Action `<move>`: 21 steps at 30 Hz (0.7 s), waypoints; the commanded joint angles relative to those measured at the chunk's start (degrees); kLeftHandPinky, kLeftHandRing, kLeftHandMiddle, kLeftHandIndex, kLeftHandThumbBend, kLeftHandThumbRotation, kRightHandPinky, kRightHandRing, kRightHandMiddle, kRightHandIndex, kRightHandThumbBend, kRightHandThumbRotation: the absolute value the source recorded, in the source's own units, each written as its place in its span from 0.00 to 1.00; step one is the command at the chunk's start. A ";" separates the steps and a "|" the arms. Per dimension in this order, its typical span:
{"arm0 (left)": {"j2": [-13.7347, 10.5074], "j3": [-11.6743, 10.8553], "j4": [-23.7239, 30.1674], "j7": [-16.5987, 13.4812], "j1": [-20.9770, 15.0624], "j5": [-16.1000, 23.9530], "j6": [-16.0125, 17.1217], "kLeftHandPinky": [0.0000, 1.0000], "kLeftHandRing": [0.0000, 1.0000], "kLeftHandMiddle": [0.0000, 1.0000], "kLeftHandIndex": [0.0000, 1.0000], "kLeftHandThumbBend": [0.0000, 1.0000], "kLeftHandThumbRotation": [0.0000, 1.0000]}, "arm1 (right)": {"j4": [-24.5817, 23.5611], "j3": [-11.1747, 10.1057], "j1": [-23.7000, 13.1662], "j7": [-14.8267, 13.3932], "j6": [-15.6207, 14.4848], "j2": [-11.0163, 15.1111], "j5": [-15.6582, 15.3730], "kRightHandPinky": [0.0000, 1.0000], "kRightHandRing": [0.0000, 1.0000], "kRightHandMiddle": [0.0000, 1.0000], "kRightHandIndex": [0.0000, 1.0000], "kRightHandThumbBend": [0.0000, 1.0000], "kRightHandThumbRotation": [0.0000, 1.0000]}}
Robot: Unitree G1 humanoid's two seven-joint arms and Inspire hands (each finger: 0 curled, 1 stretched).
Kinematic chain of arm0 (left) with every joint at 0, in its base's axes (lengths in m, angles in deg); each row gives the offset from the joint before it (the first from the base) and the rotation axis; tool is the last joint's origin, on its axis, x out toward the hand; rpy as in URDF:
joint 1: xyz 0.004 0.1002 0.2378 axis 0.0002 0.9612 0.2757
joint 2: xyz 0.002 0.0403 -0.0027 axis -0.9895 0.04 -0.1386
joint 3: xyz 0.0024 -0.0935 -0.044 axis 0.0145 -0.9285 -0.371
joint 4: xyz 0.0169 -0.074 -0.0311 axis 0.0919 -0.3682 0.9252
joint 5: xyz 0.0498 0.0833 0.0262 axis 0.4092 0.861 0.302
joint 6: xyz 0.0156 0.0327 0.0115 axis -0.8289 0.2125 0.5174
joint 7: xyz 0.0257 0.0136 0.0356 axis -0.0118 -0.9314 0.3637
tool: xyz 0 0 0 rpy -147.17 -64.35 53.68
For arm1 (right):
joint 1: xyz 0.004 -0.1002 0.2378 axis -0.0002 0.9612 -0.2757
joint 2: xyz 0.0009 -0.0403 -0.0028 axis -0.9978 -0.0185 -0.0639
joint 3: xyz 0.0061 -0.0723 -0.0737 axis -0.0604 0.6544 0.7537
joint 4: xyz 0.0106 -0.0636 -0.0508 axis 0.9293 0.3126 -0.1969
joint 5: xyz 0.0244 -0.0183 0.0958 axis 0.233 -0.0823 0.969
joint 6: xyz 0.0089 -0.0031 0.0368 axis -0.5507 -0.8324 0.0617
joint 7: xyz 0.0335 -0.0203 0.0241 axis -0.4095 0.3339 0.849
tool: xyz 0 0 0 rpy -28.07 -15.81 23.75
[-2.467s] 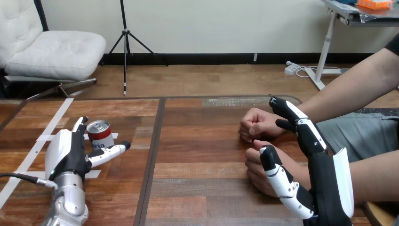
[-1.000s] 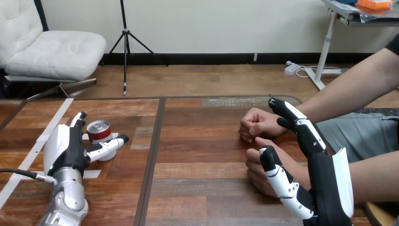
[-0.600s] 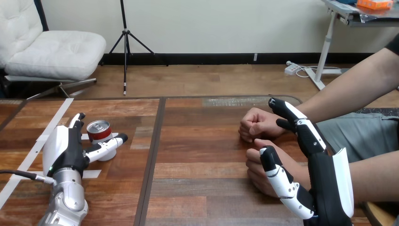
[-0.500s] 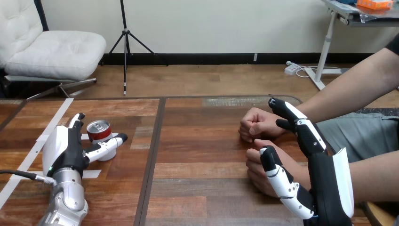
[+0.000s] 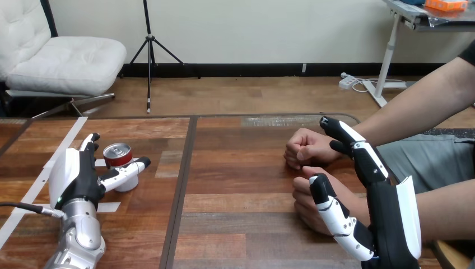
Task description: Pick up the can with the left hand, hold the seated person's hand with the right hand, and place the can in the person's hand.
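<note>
A red-and-white can (image 5: pixel 119 158) stands upright on the table's left part. My left hand (image 5: pixel 75 178) is open around it: the straight fingers (image 5: pixel 89 141) rise at the can's left, and the thumb (image 5: pixel 126 171) lies across its front. At the right, my right hand (image 5: pixel 386 210) stands open on edge. Its fingers (image 5: pixel 352 143) point away, and its thumb (image 5: pixel 327 204) sits in front of the person's nearer hand (image 5: pixel 305 199), which rests on the table between thumb and fingers. The person's farther hand (image 5: pixel 305 147) is a fist on the table beside my fingertips.
White tape strips (image 5: pixel 42 179) run along the table's left part near the can. A dark seam (image 5: pixel 182 190) divides the tabletop (image 5: pixel 241 190) down the middle. The person's forearms (image 5: pixel 414 109) come in from the right edge.
My left hand has shifted slightly left and its thumb has come up against the can's front. The can, my right hand and the person's hands stay where they were.
</note>
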 commanded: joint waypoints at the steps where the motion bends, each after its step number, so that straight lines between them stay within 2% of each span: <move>1: -0.16 0.93 -0.32 -1.16 -5.71 0.12 1.80 0.73 0.83 0.88 0.90 0.90 0.45 | -2.76 -0.56 -1.93 0.10 0.46 -0.15 0.68 0.81 0.85 0.85 0.83 0.53 0.69; 21: 0.46 2.25 -1.72 -2.21 -7.30 0.79 1.78 0.71 0.81 0.85 0.88 0.85 0.39 | -2.98 -0.68 -1.73 -0.17 0.39 -0.24 -0.13 0.80 0.85 0.84 0.83 0.52 0.69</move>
